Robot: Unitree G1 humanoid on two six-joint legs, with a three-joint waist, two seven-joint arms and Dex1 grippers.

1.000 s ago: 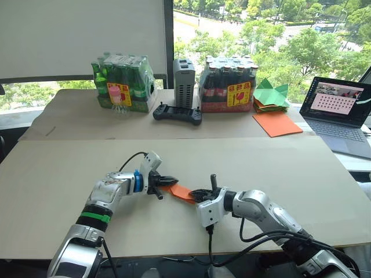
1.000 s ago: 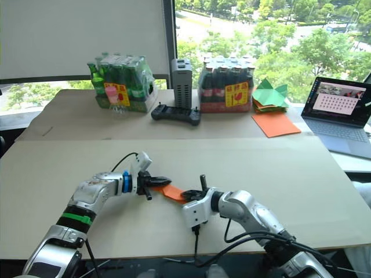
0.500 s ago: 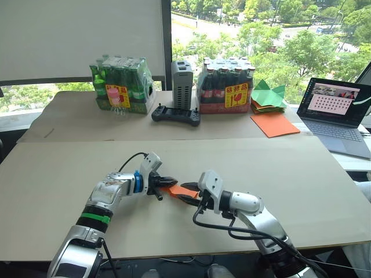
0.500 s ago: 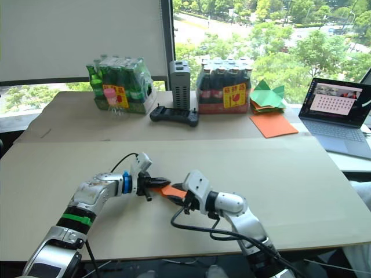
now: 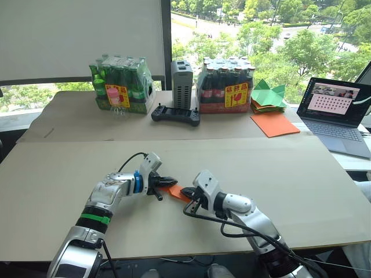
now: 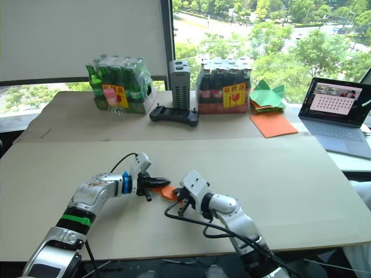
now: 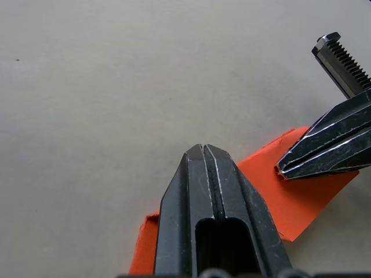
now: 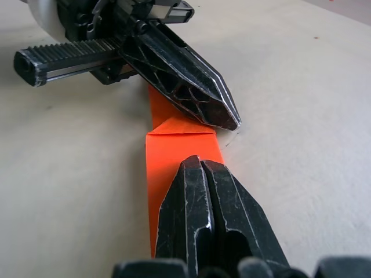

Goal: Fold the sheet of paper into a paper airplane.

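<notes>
The sheet of paper (image 5: 175, 191) is bright orange and folded into a narrow creased strip. It lies flat on the near tabletop (image 5: 301, 174) between my two grippers. My left gripper (image 5: 172, 180) is shut, and its tips rest over the strip's left part, with paper (image 7: 290, 197) showing on both sides of the fingers. My right gripper (image 5: 184, 190) is shut too, its tips meeting the strip's right end. In the right wrist view the strip (image 8: 174, 145) runs under the right gripper (image 8: 200, 163) towards the left gripper (image 8: 232, 123). The two gripper tips are close together.
At the back stand a pack of green bottles (image 5: 122, 84), a grey box (image 5: 182, 75), a pack of dark bottles (image 5: 227, 85) and a black controller (image 5: 177, 114). A smooth orange sheet (image 5: 276, 123), green folded papers (image 5: 269, 95) and a laptop (image 5: 339, 110) are at back right.
My right gripper turned over and moved left along the strip, ending close to the left gripper's tips. Less of the strip shows between them. The left gripper stayed put.
</notes>
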